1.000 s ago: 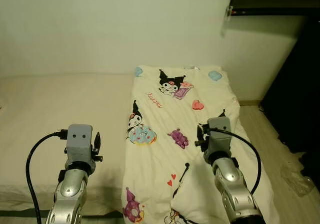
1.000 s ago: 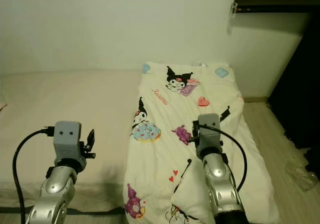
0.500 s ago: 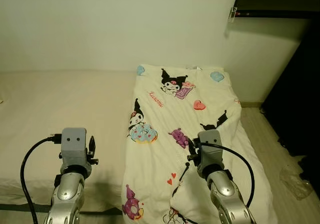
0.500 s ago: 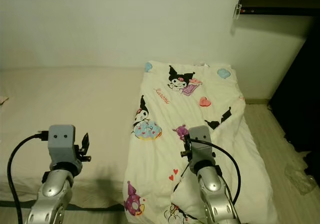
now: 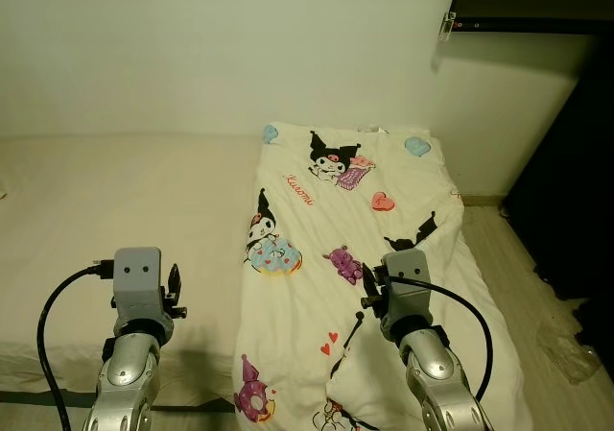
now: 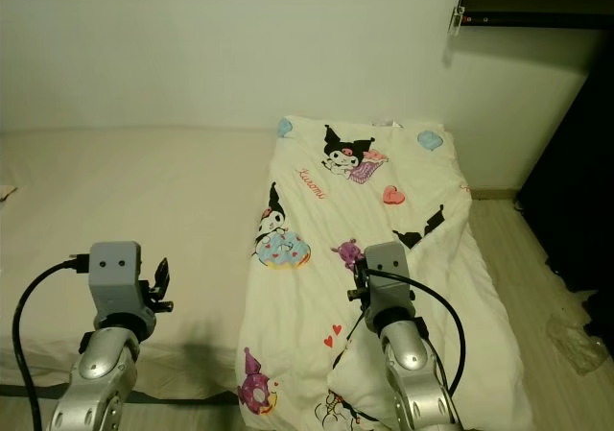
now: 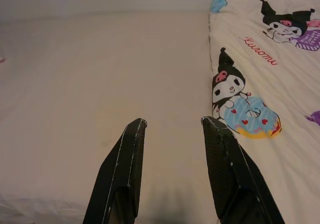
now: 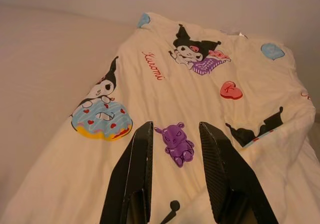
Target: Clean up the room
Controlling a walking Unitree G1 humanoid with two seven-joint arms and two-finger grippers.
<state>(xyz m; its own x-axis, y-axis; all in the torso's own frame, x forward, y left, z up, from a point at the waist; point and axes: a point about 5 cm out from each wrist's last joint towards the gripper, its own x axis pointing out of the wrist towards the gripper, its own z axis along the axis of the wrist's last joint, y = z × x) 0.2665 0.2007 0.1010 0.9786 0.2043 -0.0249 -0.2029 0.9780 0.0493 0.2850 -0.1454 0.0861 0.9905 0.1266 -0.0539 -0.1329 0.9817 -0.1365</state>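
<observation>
Blanket (image 5: 355, 229) runs lengthwise down the bed's (image 5: 125, 201) right edge, beneath the open right pincer (image 8: 175, 134); left pincer (image 7: 172, 126) open

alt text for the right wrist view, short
The right gripper, fingers open and empty, hovers over a cream cartoon-print blanket, a purple bear print between its fingers. Bare mattress lies beside the blanket.

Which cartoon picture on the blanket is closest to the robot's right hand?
The little purple bear on the blanket. It sits right between the right end effector fingers, while the donut picture lies off to one side and the red heart farther ahead.
</observation>
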